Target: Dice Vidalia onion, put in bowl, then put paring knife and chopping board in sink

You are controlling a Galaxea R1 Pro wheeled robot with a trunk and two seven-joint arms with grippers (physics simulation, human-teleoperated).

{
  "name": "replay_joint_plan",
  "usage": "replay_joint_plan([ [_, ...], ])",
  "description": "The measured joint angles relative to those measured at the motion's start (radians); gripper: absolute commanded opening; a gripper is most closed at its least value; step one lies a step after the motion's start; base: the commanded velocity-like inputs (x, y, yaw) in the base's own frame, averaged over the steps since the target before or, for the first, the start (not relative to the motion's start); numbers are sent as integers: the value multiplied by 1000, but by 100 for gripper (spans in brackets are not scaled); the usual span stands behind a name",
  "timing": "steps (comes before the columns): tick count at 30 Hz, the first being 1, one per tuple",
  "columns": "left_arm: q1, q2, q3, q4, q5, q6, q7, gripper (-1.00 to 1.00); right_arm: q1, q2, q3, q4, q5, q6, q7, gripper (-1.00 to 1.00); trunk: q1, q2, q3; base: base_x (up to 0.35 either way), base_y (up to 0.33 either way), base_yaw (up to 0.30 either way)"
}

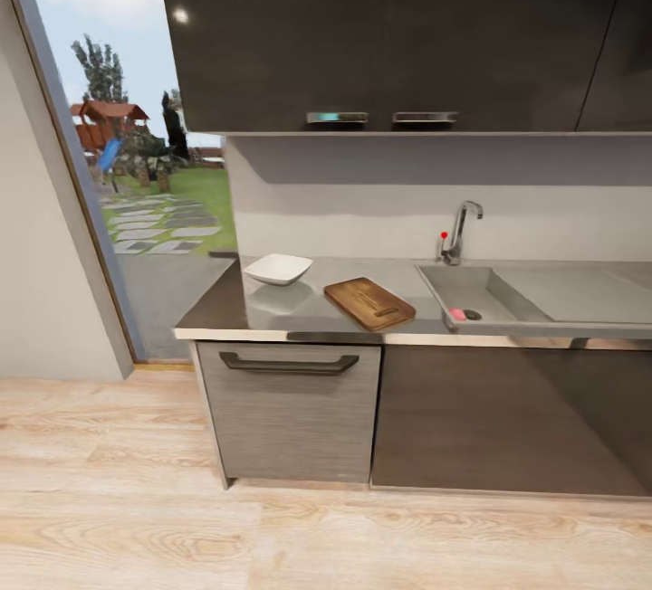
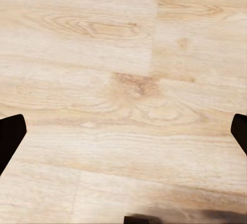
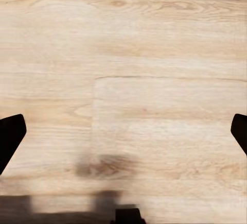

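Countertop (image 1: pixel 226 305): long glossy dark-grey slab, running from the left end of the cabinet run to the right edge of the head view, above dark base cabinets.

Bowl (image 1: pixel 278 269): shallow white squarish dish, upright, standing on the countertop toward its left end, its reflection visible beneath it. Near the chopping board but apart from it.

Chopping board (image 1: pixel 369 302): brown wood-grain rectangle with rounded corners, lying flat on the countertop at an angle, between the bowl and the sink. Handle slot at the end nearer the counter's front edge. Nothing rests on it.

Sink (image 1: pixel 457 280): grey steel basin set into the countertop to the right of the board, with a flat drainboard extending further right. A small pinkish-red item (image 1: pixel 457 314) lies in the basin by the front wall, just beside the dark drain; too small to identify.

Tap (image 1: pixel 460 230): chrome, curved spout, red-knobbed lever, standing behind the basin.

Drawer front (image 1: pixel 288 413): grey, with a dark bar handle, below the bowl and board.

Upper cabinets (image 1: pixel 398 29): glossy black, two metal handles along the lower edge.

Window (image 1: pixel 145 147): left of the counter, showing lawn, paving stones and trees.

Floor (image 1: pixel 272 536): pale wood planks.

Left gripper (image 2: pixel 123 131): dark fingertips at opposite frame edges, jaws spread wide, nothing between them, above the floor.

Right gripper (image 3: pixel 123 131): likewise, jaws spread wide, empty, above the floor.
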Motion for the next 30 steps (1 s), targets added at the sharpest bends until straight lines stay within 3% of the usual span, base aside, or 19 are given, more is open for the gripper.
replay_joint_plan([
  [7, 0, 1, 1, 0, 1, 0, 0, 100, 0, 1, -1, 0, -2, -1, -2, 100, 0, 0, 2, 0, 301, -105],
  [30, 0, 1, 1, 0, 1, 0, 0, 100, -1, 1, 0, 1, -2, -1, 0, 100, 0, 0, 24, 0, 302, -225],
])
